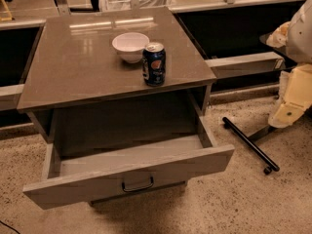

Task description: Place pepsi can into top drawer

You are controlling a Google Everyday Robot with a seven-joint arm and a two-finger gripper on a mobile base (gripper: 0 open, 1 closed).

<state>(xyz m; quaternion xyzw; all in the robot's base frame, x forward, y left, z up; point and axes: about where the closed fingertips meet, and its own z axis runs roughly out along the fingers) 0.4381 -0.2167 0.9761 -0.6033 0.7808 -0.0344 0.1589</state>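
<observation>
The pepsi can [154,64] stands upright on the cabinet top [73,67], near its front right, just right of a white bowl [130,46]. It is dark blue with a silver top. The top drawer [127,179] is pulled out below the cabinet top, and the part of its inside that shows is bare. A dark handle [137,184] sits at the centre of its front panel. My gripper [285,115] is at the right edge of the view, raised above the height of the cabinet top, well apart from the can and holding nothing that I can see.
A black rod with a small foot [251,147] lies on the speckled floor right of the drawer. A low grey ledge [243,62] and dark panels run behind the cabinet. My pale arm [300,38] fills the upper right edge.
</observation>
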